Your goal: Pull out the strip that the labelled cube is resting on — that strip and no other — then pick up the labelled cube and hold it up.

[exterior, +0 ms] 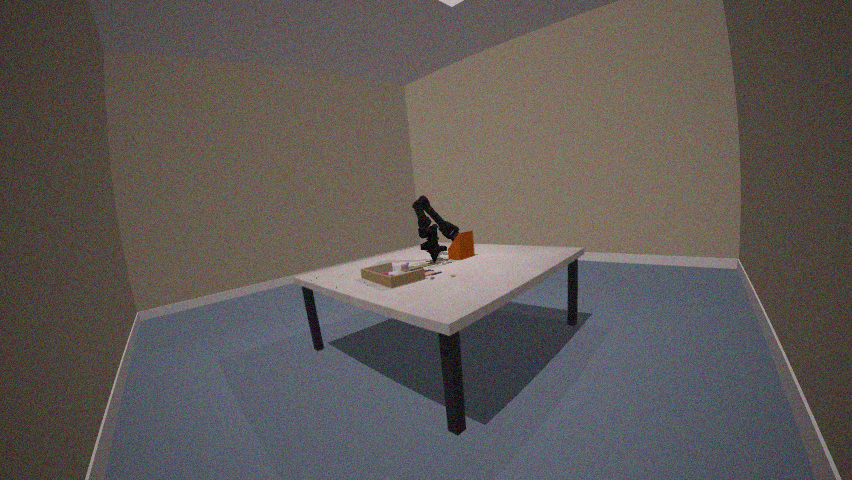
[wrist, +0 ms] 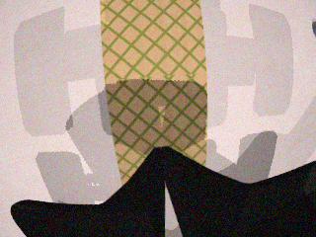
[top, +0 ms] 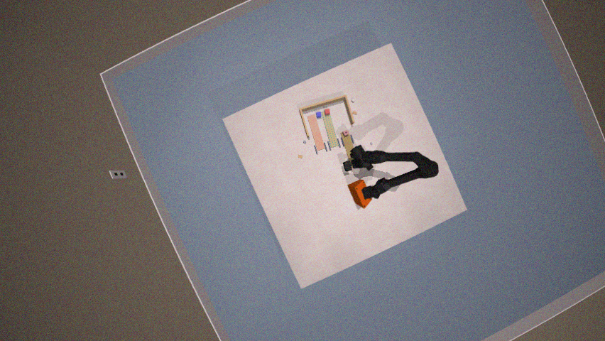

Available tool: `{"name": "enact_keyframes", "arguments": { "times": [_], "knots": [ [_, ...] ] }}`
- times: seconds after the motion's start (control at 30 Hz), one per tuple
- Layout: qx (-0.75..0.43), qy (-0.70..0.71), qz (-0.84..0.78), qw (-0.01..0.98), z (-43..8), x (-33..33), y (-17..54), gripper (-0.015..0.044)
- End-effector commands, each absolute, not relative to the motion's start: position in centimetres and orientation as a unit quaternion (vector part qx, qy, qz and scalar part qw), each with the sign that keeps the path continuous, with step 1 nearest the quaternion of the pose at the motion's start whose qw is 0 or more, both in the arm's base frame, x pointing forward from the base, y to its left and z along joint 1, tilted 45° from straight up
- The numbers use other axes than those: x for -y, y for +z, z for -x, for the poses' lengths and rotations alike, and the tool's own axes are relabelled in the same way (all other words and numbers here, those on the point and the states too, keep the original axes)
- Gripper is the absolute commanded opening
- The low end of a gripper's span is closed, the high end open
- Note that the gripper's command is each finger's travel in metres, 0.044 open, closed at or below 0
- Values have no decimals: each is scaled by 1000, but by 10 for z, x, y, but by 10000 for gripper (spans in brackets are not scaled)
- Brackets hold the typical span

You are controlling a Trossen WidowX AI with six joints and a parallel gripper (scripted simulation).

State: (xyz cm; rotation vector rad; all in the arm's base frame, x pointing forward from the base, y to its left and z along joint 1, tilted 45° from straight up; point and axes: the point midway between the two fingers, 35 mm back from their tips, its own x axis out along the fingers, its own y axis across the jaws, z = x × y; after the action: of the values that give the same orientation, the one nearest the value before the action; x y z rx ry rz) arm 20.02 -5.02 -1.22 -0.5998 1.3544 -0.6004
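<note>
The labelled cube (top: 346, 133) (exterior: 404, 266) looks pinkish with a mark on its top. It rests on the far part of a tan strip (top: 347, 145) (wrist: 153, 39) with green crossed lines, near that strip's guide posts. My gripper (exterior: 434, 260) (wrist: 161, 153) points down at the strip's near end. Its fingers are together, shut on that end. In the top view the arm hides the fingertips and the near end. The cube is out of the wrist view.
A salmon strip (top: 316, 132) and a green patterned strip (top: 330, 131) lie to the left. A blue cube (top: 318, 114) and a red cube (top: 326, 111) are at their far ends. A low wooden wall (top: 324, 103) surrounds three sides. An orange block (top: 358, 194) stands by the arm's base.
</note>
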Motion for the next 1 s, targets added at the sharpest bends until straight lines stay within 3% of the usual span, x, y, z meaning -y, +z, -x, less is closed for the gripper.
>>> {"name": "enact_keyframes", "arguments": {
  "times": [0.0,0.97],
  "knots": [
    [-618,-270,268,688,-191,53,-16,0],
    [-612,-268,268,695,-200,39,-3,0]
  ]
}}
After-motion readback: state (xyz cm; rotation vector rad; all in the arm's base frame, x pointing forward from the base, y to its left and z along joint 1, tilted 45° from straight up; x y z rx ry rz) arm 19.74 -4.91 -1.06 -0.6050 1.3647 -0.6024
